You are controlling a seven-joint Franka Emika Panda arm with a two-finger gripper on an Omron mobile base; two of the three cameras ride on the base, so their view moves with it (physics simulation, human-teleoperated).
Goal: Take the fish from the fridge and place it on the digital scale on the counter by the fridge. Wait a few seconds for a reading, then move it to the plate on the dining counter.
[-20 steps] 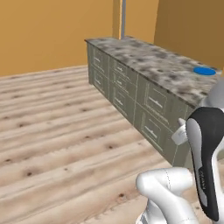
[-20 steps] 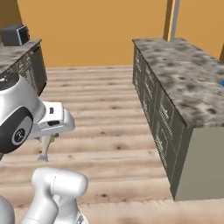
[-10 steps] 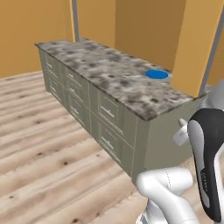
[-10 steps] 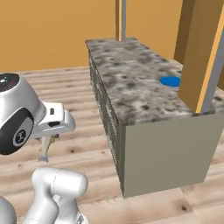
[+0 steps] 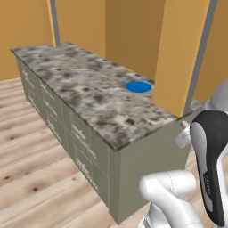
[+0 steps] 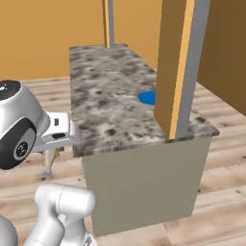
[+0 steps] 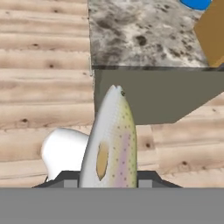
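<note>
the fish point(image 7: 111, 140) is clamped in the gripper point(image 7: 107, 181), its body standing up between the two finger tips in the hand view with the head pointing away toward the near end of the long tabletop point(image 5: 84, 95). in the right base view the gripper point(image 6: 48, 166) hangs over the wood floor point(image 5: 26, 169) short of the tabletop's end panel, above the level of the granite, with the fish a thin pale sliver point(image 6: 50, 163) pointing down from it. the blue plate point(image 5: 138, 86) sits on the tabletop near its far long edge, close to the end nearest the robot and just beside an orange post point(image 6: 175, 67) that rises from that corner; part of the plate is hidden behind the post in the right base view. judging by this, fetching the fish is done and the carry to the dining side is nearly over, though whether the weighing was done cannot be read from these pictures. what seems left is to carry the fish past the near end toward the plate while staying off the post, and set it down on the blue disc before letting go.
</note>
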